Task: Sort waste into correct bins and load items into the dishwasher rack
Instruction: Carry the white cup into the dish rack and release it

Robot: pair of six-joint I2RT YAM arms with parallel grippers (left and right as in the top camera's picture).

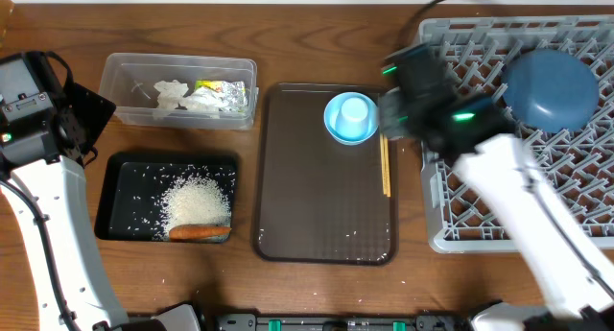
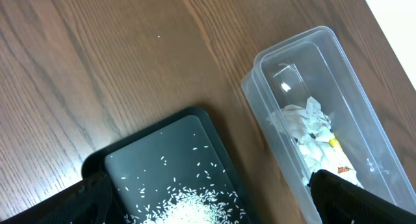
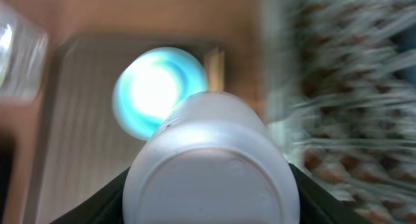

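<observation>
Right arm (image 1: 518, 187) reaches in from the lower right, across the left edge of the rack (image 1: 576, 216), motion-blurred. Right jaws are clamped on the white cup (image 3: 208, 152), which fills the right wrist view with its flat base toward the camera. Beyond the cup, all blurred: the blue bowl (image 3: 159, 91), the chopsticks (image 3: 214, 58) just to its right and rack pegs further right.

Overhead view: the rack takes the right side of the desk (image 1: 317, 29). An upside-down dark blue bowl (image 1: 550, 89) sits in its upper part. The brown tray (image 1: 317, 206) lies just left of the rack in mid-desk. The bowl is at the tray's top right and seems to have a light blue cup (image 1: 356, 110) inside it. The chopsticks lie along the tray's right edge, below and beside the bowl, between the bowl and the rack. A few loose grains show on the lower tray floor.

Left side: the clear tub (image 1: 125, 77) is at the top and holds the tissue (image 1: 177, 96) and the foil wrapper (image 1: 223, 89). Just below it is the black tray (image 1: 125, 187), holding the rice (image 1: 197, 201) in a heap with stray grains around it. The carrot (image 1: 200, 232) lies along the tray's bottom edge, touching the heap.

Left arm (image 1: 48, 206) is at the far left of the desk. Left jaws are spread wide and empty, hanging above the gap between the black tray and the tub, touching neither.
</observation>
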